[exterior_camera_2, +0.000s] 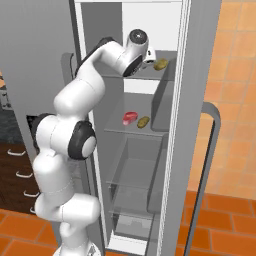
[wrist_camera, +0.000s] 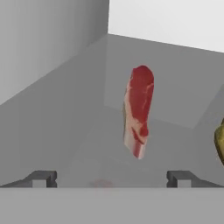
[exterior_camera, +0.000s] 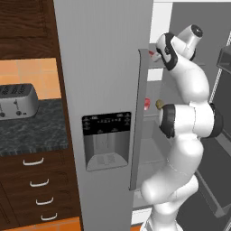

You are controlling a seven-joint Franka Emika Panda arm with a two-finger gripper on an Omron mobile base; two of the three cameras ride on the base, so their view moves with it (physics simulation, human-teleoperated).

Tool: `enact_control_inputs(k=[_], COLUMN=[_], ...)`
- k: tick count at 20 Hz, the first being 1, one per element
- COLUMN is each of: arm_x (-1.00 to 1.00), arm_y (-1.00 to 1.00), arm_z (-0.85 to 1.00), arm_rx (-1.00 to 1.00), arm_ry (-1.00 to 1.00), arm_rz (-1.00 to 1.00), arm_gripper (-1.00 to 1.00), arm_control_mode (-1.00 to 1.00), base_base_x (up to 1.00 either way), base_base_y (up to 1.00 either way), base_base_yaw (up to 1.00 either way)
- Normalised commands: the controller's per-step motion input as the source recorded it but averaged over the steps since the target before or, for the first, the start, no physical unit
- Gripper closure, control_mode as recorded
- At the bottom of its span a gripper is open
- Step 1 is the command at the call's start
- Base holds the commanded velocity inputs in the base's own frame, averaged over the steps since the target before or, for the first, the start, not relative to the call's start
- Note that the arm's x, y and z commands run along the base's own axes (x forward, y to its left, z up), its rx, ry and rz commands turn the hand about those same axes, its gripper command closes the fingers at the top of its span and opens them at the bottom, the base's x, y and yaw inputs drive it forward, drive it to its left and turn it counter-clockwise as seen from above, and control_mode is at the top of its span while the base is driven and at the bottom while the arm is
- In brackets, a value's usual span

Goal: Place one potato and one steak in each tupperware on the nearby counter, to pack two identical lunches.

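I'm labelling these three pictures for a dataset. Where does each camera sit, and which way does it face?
Left base view: behind the arm on its left, facing the closed fridge door, the toaster and the counter.
Right base view: behind on the right, looking into the open fridge; the arm rises at lower left.
Hand view: on the hand, looking along the open gripper at a steak on a shelf.
Shared: the right base and hand views both show an upper-shelf potato.

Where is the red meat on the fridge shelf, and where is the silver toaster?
steak (wrist_camera: 139, 109), hand view, middle of the red slab
toaster (exterior_camera: 17, 100), left base view, its silver front face
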Motion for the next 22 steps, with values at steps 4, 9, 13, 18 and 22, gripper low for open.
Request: enact_control_inputs(k=[4,9,13,18,22], arm_x=[0.54,0.42,0.48,0.5,0.21], arm_y=[-0.01,-0.13,-0.09,0.39,0.65], arm_z=[-0.19,-0.13,-0.2,-0.96,-1.0], arm_rx=[0.0,-0.01,-0.02,-0.04,-0.12], arm_ry=[0.0,0.0,0.0,0.08,0.19], arm_rz=[0.0,0.0,0.0,-0.02,0.0], arm_gripper=[-1.0,-1.0,-1.0,-1.0,1.0], arm_control_mode=[-1.0,-1.0,-1.0,-1.0,-1.0], base_base_x=[0.0,0.0,0.0,0.0,0.0], base_base_y=[0.0,0.0,0.0,0.0,0.0], base_base_yaw=[0.0,0.0,0.0,0.0,0.0])
